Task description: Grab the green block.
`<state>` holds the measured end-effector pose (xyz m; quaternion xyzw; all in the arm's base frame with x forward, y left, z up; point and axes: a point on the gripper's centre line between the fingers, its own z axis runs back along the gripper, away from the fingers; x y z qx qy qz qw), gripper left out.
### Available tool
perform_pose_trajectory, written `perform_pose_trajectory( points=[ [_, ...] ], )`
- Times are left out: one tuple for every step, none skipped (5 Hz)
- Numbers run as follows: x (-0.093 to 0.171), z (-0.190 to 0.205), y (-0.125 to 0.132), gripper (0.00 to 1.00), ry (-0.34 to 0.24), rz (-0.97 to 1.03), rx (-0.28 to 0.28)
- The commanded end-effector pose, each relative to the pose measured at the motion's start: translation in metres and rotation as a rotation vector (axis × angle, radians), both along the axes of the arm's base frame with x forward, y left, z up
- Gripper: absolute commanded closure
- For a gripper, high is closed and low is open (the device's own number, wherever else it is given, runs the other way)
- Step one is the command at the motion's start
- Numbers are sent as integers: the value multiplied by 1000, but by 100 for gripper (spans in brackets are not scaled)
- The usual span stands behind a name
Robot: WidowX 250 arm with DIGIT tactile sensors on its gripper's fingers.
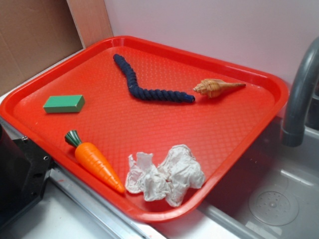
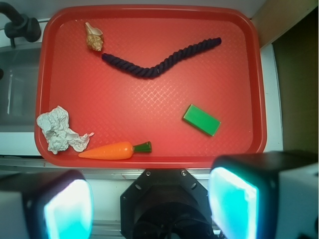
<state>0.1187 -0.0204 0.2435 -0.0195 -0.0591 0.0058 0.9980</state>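
While the jaws (cut off below) gape wide, the green block [image 2: 201, 119] lies untouched.

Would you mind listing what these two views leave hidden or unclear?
- Pincer: wrist view, fingertips cut off by the bottom edge; absent from the exterior view.
- Faucet: exterior view, cropped at the right edge.
- Green block: underside hidden against the red tray.

Your exterior view looks down at an angle from the red tray's [image 1: 227, 149] near corner. Your wrist view looks straight down from high above, on the carrot side. Both take in nearly the whole tray [image 2: 149, 107].
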Motion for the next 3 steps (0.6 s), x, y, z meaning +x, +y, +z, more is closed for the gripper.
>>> perform_pose_trajectory(
  points=[
    [0, 0, 0, 0, 0, 0, 0],
    [-5, -3, 12, 0, -28, -61, 17],
    [-12, -13, 29, 0, -51, -130, 32]
  ],
)
